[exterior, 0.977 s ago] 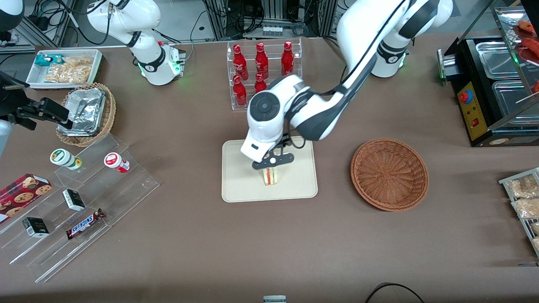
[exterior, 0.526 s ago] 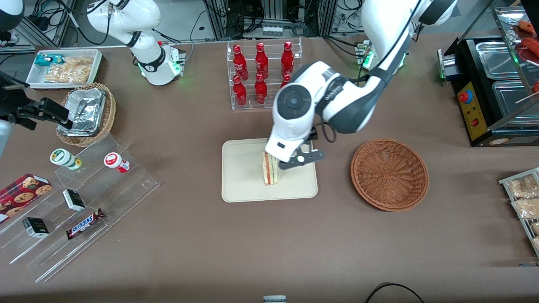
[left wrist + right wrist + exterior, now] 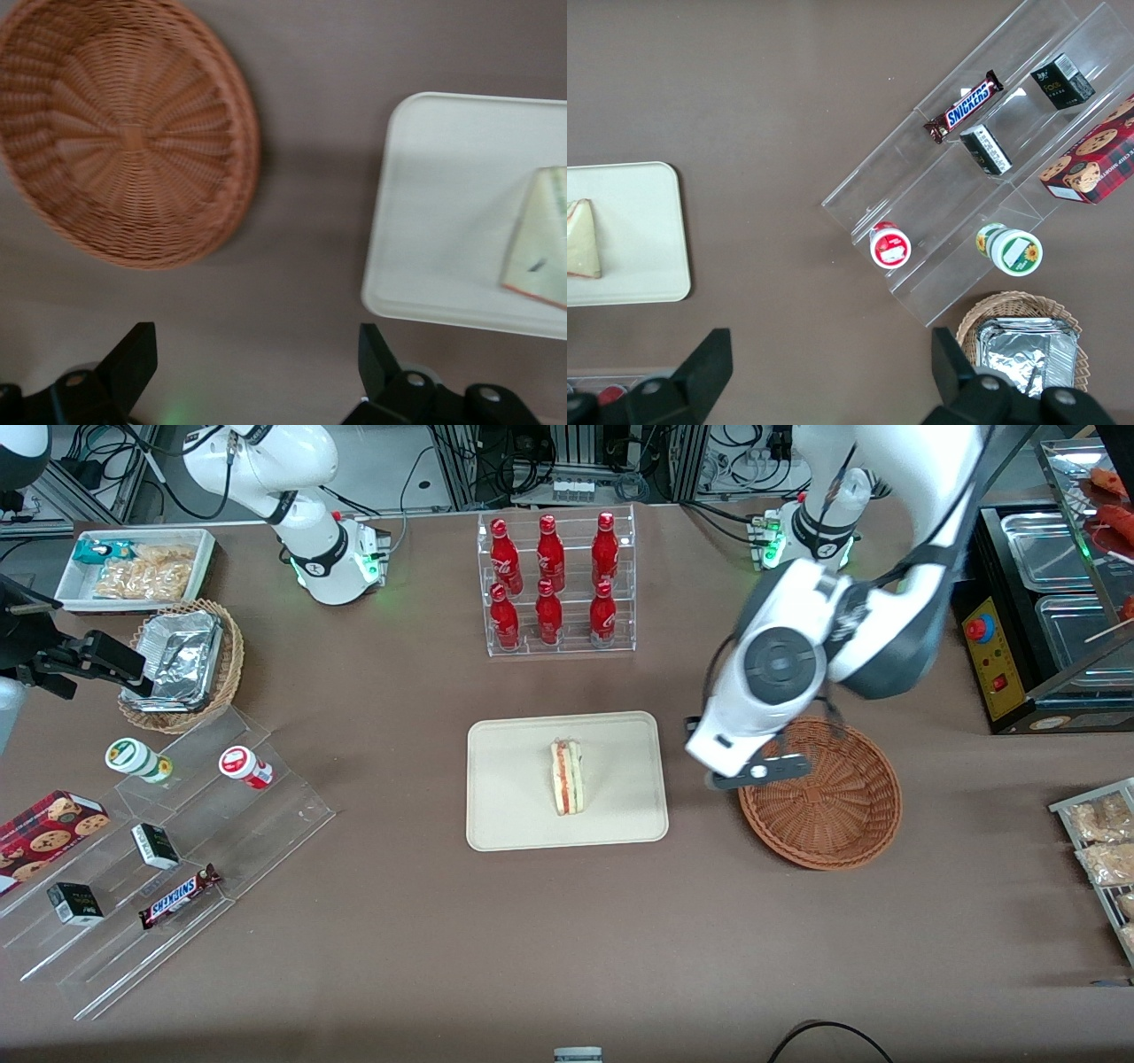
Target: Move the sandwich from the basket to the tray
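The sandwich [image 3: 567, 777] stands on edge in the middle of the cream tray [image 3: 505, 815], free of any grip. It also shows in the left wrist view [image 3: 540, 235] on the tray [image 3: 443, 204]. The reddish-brown basket [image 3: 833, 815] is empty and shows in the left wrist view [image 3: 124, 133] too. My left gripper [image 3: 757, 772] is open and empty. It hangs above the table between the tray and the basket, over the basket's rim. In the wrist view its fingers [image 3: 133, 359] stand wide apart over bare table.
A rack of red bottles [image 3: 554, 584] stands farther from the camera than the tray. A clear stepped shelf with snacks [image 3: 168, 850], a tan basket with a foil container [image 3: 182, 664] and a white snack bin [image 3: 137, 567] lie toward the parked arm's end. A food warmer [image 3: 1036, 611] stands at the working arm's end.
My gripper lifted and swung away from the tray toward the basket.
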{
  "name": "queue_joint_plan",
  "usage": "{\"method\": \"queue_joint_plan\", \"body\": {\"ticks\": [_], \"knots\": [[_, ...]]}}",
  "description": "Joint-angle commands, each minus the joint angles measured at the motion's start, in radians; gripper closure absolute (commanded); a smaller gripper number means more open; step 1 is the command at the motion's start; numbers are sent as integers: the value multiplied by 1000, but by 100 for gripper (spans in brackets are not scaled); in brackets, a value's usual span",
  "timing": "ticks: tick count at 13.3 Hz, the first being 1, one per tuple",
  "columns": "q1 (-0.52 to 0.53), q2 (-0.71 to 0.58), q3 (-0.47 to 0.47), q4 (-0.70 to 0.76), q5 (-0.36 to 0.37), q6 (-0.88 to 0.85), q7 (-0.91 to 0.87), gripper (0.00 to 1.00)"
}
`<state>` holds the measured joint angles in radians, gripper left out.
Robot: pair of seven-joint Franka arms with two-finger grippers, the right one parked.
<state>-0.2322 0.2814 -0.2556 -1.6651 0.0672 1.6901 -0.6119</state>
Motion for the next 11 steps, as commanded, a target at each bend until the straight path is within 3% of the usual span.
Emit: {"method": "queue_joint_plan", "body": {"ticks": [1,5,11], "knots": [[103,-155,-5,-139,-15,-9,169,0],[255,-247,-4,-133,-20,-124,387,0],[326,-269,27,-12,-20,-245,553,0]]}}
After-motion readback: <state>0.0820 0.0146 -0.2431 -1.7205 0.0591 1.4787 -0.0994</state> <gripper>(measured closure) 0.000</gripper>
